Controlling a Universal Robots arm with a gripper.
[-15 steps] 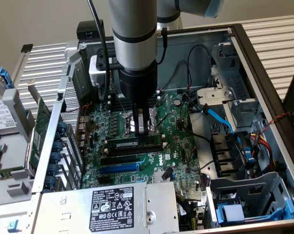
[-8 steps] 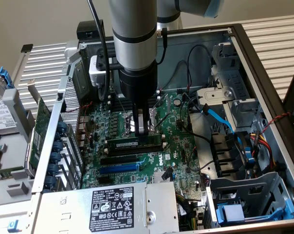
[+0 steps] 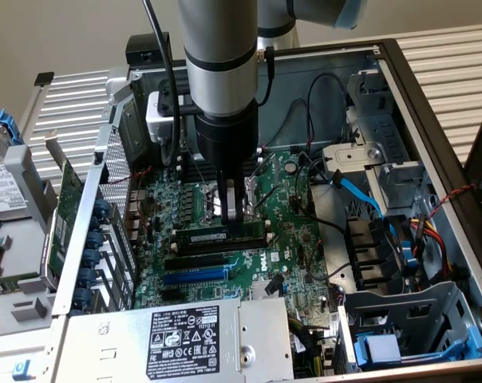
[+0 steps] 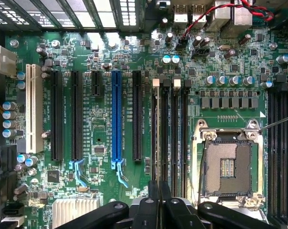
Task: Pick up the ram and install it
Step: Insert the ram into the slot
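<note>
The ram [image 3: 205, 237] is a narrow green stick with a white label. It stands on edge in the memory slot closest to the black expansion slots on the motherboard [image 3: 281, 247]. My gripper [image 3: 235, 217] comes straight down from above, its fingers shut on the stick's upper edge, right of the stick's middle in the exterior view. In the wrist view the ram [image 4: 157, 138] shows edge-on as a thin dark strip running out from between the black fingertips of my gripper [image 4: 158, 198]. The other memory slots [image 4: 175, 133] lie right beside it.
The CPU socket [image 4: 227, 164] lies just past the memory slots. A blue expansion slot [image 4: 117, 114] and black ones flank the other side. The power supply [image 3: 193, 335], drive cage [image 3: 408, 319], a blue cable [image 3: 361, 191] and case walls [image 3: 81, 239] ring the board.
</note>
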